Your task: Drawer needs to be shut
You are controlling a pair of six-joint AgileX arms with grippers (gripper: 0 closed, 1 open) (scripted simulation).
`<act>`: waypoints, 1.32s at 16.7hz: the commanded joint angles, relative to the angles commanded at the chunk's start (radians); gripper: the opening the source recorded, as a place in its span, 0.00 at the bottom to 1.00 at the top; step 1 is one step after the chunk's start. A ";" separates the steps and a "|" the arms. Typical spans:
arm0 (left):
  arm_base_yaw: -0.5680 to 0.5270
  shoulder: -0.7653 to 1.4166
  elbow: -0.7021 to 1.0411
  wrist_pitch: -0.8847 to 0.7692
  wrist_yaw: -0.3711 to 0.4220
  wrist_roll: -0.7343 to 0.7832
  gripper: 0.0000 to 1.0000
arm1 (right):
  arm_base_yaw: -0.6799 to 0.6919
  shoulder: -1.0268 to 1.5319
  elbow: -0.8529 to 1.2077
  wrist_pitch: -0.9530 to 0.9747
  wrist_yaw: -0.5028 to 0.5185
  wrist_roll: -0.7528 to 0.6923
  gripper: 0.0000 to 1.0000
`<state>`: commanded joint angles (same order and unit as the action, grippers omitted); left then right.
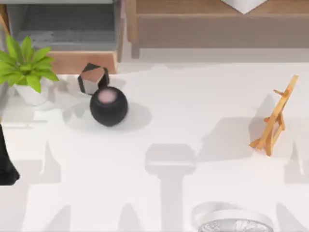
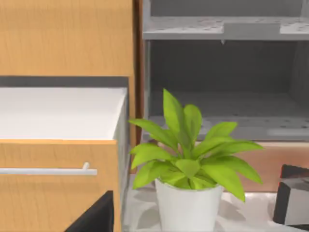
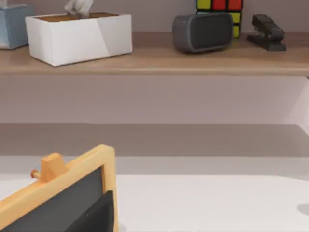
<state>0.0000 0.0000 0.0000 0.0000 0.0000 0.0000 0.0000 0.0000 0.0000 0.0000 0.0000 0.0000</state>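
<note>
Potted plant (image 2: 188, 164) leaves crowd the left wrist view, with a dark wedge of the left gripper (image 2: 91, 215) beneath them (whether it is open or closed I cannot tell). Left of the plant stands the drawer (image 2: 222, 111), pulled out at the far left of the table, its white floor bare and its light-wood front panel (image 1: 82, 62) facing the arms. It looks like a stiff, boxy thing that should slide straight back with modest effort and needs no gripping. I see a pale bar handle on the panel, but a flat push against its face seems the way. The plant stands to the right of the panel and a small faceted block (image 1: 92, 78) sits farther right, so the panel's face left of them is the best place to press. Over by the wooden easel (image 1: 275, 118), the right gripper (image 3: 94, 215) sits idle, and I cannot tell its state either.
</note>
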 joint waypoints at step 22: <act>-0.298 1.011 0.400 0.615 -0.291 0.014 1.00 | 0.000 0.000 0.000 0.000 0.000 0.000 1.00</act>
<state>-0.2982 1.0109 0.4000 0.6151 -0.2907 0.0142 0.0000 0.0000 0.0000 0.0000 0.0000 0.0000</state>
